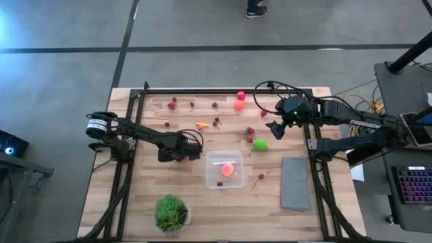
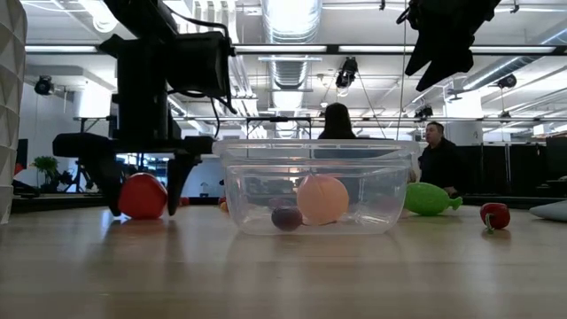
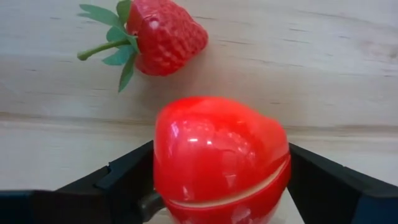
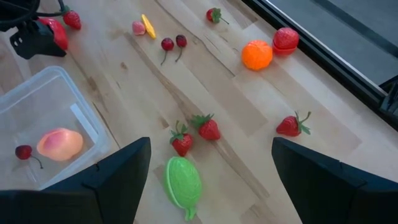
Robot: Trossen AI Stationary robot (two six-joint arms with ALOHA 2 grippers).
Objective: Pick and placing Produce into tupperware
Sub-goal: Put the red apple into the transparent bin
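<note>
Fingers of the left gripper [image 3: 217, 186] stand spread on either side of a glossy red fruit [image 3: 221, 155] down on the wooden surface [image 1: 142, 196], close to its flanks but, as far as the left wrist view tells, not clearly pressing it yet; I judge the fruit a light, hard, slick plastic shell with a seam around its lower part, so it is best taken across its widest middle, where smooth sides are least likely to squirt out. Just beyond it lies a strawberry [image 3: 165, 37] with a green stalk. The low view shows what the wrist view cannot: the fruit rests on the surface just beside the clear tupperware [image 2: 314, 190], which already holds a peach-coloured piece [image 2: 321, 199] and a dark cherry [image 2: 285, 218]. The high view alone places the rest: the right gripper [image 4: 208, 180] hangs wide open and empty, raised over a lime-green piece [image 1: 260, 144] and two strawberries [image 4: 208, 127], with an orange [image 1: 239, 105] and scattered berries farther back, a grey slab [image 1: 295, 182] to the tupperware's right and a leafy plant [image 1: 172, 211] near the front edge
</note>
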